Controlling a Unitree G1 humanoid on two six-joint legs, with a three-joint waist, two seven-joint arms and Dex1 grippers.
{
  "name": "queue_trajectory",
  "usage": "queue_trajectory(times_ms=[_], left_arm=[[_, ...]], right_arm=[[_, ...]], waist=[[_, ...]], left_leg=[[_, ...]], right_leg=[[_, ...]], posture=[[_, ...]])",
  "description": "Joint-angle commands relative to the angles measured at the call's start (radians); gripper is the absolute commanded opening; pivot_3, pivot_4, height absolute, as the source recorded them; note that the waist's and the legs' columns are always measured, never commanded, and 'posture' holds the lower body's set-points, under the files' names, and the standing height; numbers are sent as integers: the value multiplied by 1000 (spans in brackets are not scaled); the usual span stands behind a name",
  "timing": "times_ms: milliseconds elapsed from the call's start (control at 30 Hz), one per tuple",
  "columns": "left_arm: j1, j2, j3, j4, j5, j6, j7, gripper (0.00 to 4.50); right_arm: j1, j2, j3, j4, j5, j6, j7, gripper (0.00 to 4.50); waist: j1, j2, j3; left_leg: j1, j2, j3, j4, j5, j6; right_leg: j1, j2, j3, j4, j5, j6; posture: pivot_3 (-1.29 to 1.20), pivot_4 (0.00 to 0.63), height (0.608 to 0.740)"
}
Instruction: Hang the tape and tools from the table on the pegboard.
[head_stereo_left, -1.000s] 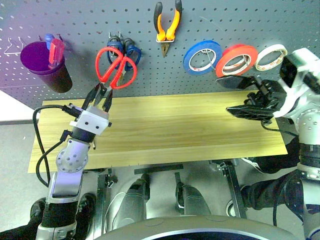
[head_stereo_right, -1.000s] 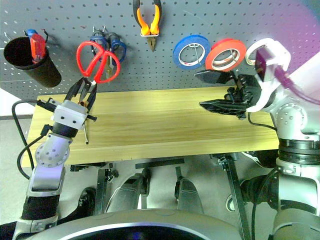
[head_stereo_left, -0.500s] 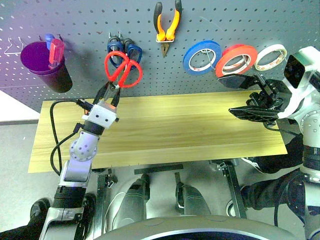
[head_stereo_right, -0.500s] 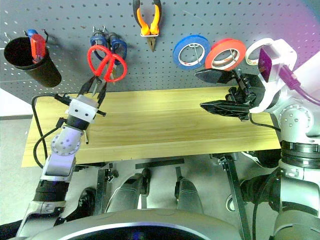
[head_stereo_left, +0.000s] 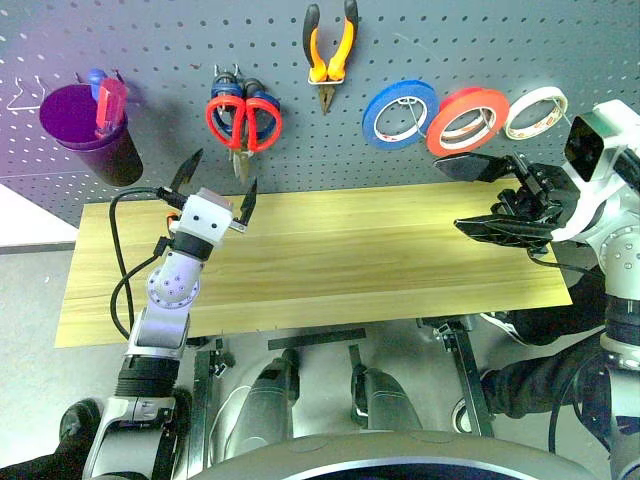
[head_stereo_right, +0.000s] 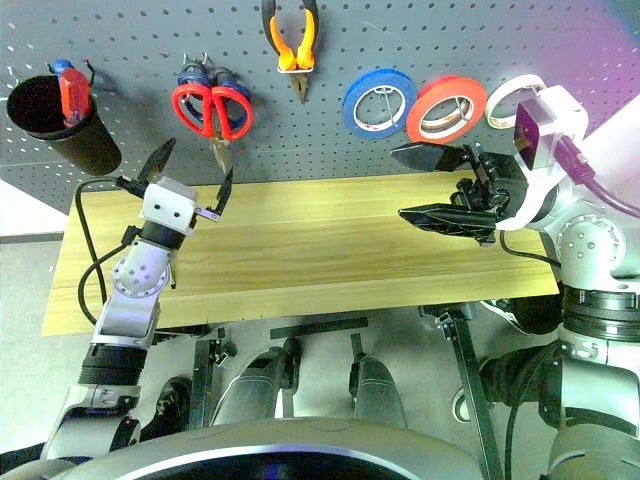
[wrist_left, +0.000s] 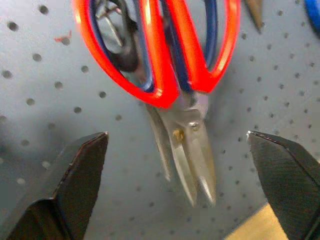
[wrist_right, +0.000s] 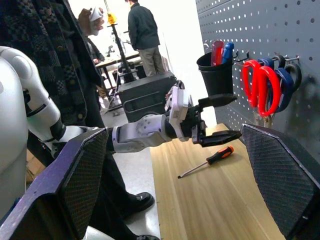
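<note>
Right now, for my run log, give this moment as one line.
red-handled scissors: hung on dark grey pegboard | left gripper: jaws open | orange-and-black screwdriver: on light wooden table

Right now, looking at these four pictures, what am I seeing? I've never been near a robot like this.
It is a two-armed humanoid robot hanging tools on a dark grey pegboard. Two pictures come from cameras in its head, looking down over a light wooden table. The other two come from cameras on its wrists.

The left gripper is open and empty, just below the red-handled scissors, which hang on a hook. The right gripper is open and empty too. The orange-and-black pliers and the red-orange tape ring hang on the board. A slim orange-and-black-handled screwdriver lies on the table.
</note>
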Motion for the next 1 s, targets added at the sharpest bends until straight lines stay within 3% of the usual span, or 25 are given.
queue_trajectory(times_ms=[33, 400, 667, 1000], left_arm=[[42, 1, 15, -102, -26, 16, -6, 4479], [317, 0, 118, -408, -136, 301, -45, 4479], [362, -41, 250, -335, -256, 494, -8, 4479], [220, -60, 295, -149, -312, 572, 51, 4479]], right_arm=[[5, -17, -26, -41, 12, -15, 7, 4500], [16, 11, 44, -5, -61, -93, 47, 4500], [7, 13, 99, 30, -137, -168, 86, 4500], [40, -8, 132, 18, -203, -203, 107, 4500]], waist=[[0, 0, 0], [5, 0, 0], [8, 0, 0], [7, 0, 0]], left_leg=[[0, 0, 0, 0, 0, 0], [0, 0, 0, 0, -3, 4], [0, 0, 0, 1, -3, 5], [0, 0, 0, 1, -3, 4]], right_leg=[[0, 0, 0, 0, 0, 0], [0, -1, 0, 0, 0, 0], [0, -2, 0, 0, 0, 0], [0, -2, 0, 1, 0, 0]], posture=[[-55, 328, 740], [-7, 326, 740], [3, 323, 740], [-16, 339, 740]])
